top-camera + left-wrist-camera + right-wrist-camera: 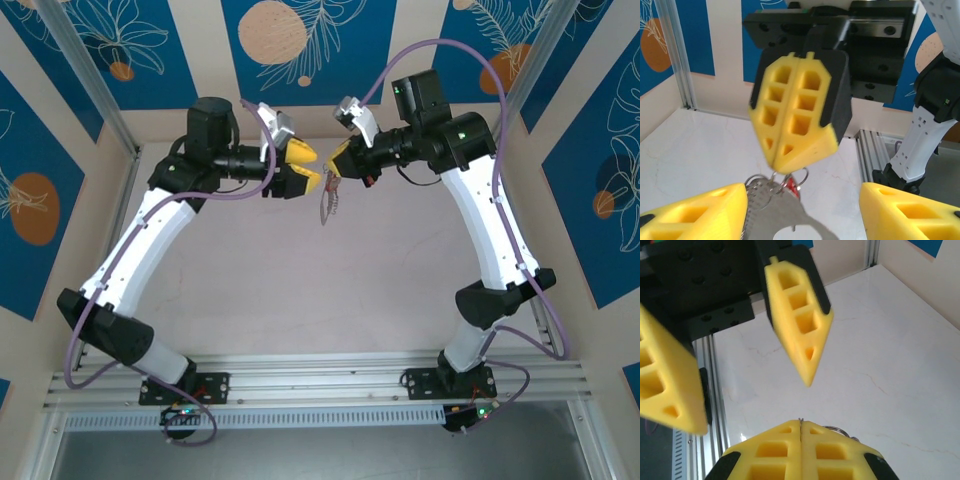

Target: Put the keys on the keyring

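1. Nearest, the bases of both arms are being carried by the aluminium rail at the front edge of the white bench.
2. Farther in, both arms are being held raised and arched inward, so that the two pincers are being presented tip to tip in mid-air above the far half of the bench.
3. The left pincer is being held open. In its own wrist view its yellow fingers are being shown well apart, with nothing gripped between them.
4. The right pincer is being held closed, fingers pressed flat together, and the silvery rings of the keyring are being pinched at its tips.
5. The keyring is being dangled in the air below those tips, clear of the bench. Its long axis is being held roughly upright, ringed end up and free end pointing down at the bench. Its flat grey body is being seen between the left fingers; contact cannot be told.
6. The red head of the key is being glimpsed among the rings. Its blade and heading cannot be told.
7. Farthest, the scene is being closed off by blue patterned wall panels.
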### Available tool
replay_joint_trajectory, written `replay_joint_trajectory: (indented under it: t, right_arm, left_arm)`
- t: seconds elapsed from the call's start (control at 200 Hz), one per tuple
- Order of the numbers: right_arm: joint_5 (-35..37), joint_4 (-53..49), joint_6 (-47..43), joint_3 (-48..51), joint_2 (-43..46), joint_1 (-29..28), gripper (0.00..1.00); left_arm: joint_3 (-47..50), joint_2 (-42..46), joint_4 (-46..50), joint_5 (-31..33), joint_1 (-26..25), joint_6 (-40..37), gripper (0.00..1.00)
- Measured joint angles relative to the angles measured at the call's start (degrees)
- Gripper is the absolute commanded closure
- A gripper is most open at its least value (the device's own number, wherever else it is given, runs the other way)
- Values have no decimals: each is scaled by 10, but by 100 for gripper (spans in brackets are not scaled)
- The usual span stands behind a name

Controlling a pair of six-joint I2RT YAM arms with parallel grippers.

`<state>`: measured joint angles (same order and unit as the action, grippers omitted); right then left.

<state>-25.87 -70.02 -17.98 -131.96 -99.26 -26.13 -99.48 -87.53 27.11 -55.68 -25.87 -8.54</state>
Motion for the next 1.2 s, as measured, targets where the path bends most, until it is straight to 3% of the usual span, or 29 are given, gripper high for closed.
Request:
replay_joint_trajectory:
  t: [0.53, 1.2]
  right_arm:
    - [-73, -3, -7, -13, 0, 13, 100]
    - [-104, 2, -7, -14, -7, 2, 100]
  left_arm:
    - [-32, -42, 21, -70, 17, -11, 46]
    - [-56, -59, 12, -125, 16, 7, 54]
